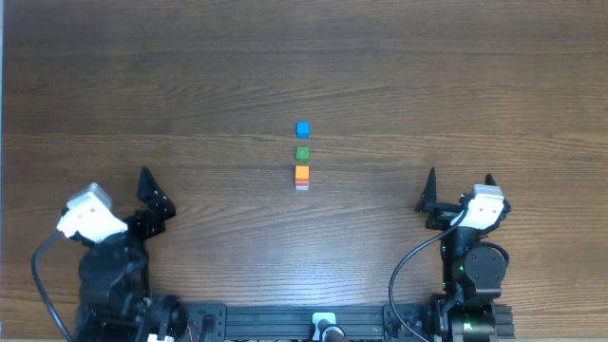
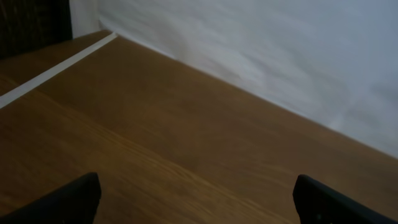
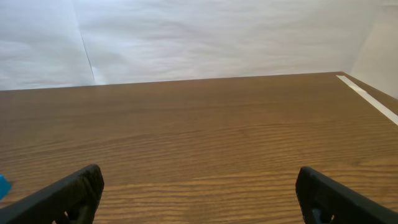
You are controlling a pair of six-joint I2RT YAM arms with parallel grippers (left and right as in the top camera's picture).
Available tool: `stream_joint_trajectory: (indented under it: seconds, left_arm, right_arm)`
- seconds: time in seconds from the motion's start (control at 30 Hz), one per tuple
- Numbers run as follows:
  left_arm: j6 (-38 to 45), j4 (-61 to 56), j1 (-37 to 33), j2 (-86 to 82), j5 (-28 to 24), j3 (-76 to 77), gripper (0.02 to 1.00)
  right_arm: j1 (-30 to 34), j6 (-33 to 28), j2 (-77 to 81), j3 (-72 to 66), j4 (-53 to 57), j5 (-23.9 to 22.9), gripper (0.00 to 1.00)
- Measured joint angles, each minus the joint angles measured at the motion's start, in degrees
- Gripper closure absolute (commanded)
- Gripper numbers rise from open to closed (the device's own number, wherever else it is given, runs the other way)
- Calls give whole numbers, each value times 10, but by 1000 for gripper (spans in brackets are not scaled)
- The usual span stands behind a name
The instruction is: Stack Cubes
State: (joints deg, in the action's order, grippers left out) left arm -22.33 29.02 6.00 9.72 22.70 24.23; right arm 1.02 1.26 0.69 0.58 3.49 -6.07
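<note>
Your orange cube [image 1: 302,173] sits atop a red cube over a pale one [image 1: 302,186] on the counter [image 1: 190,76]. The green cube [image 1: 303,153] lies just beyond the orange cube, and the blue cube [image 1: 303,129] farther beyond. The left tool [image 1: 157,192] and right tool [image 1: 460,180] flank the orange cube, well apart from it, both spread wide.

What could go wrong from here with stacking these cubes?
1. The blue cube, green cube and orange cube sit close together in a line, so grasping one may nudge its neighbour.
2. The orange cube seems to rest on a red cube over a pale one; a careless placement could topple that stack.
</note>
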Motion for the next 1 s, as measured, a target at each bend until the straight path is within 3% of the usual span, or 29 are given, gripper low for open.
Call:
stream_joint_trajectory:
  seconds: [0.17,0.43,0.5,0.73,1.0]
  left_arm:
    - [9,-1,0,-87,-31,-36,18]
    - [58,-34,50,-88,-84,-64,18]
    - [61,-68,61,-89,-71,-83,18]
    - [61,-110,63,-89,42,-138,18]
    - [58,-186,91,-90,61,-164,18]
  right_arm:
    - [0,0,0,0,0,0,9]
    - [0,0,0,0,0,0,9]
    - [0,0,0,0,0,0,9]
    - [0,0,0,0,0,0,9]
    - [0,0,0,0,0,0,7]
